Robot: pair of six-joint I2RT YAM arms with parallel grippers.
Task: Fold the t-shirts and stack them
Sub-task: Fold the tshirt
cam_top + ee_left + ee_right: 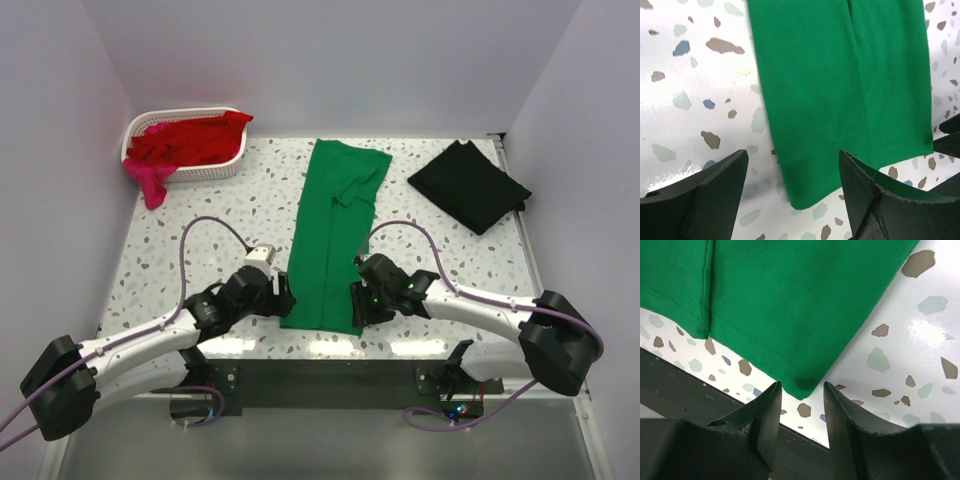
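Observation:
A bright green t-shirt (335, 230), folded into a long narrow strip, lies lengthwise down the middle of the table. My left gripper (283, 298) stands open over its near left corner (800, 197), which shows between the wide-apart fingers (792, 175). My right gripper (357, 305) is at the near right corner, open with a narrower gap (802, 385). That corner (802, 382) lies just at its fingertips, not pinched. A folded black t-shirt (468, 185) rests at the back right. A red t-shirt (190, 140) fills the basket, and a pink one (152, 182) hangs over its side.
The white lattice basket (230, 165) stands at the back left corner. White walls close in the table on three sides. The table's near edge (700, 390), with a dark strip below it, runs just under the right gripper.

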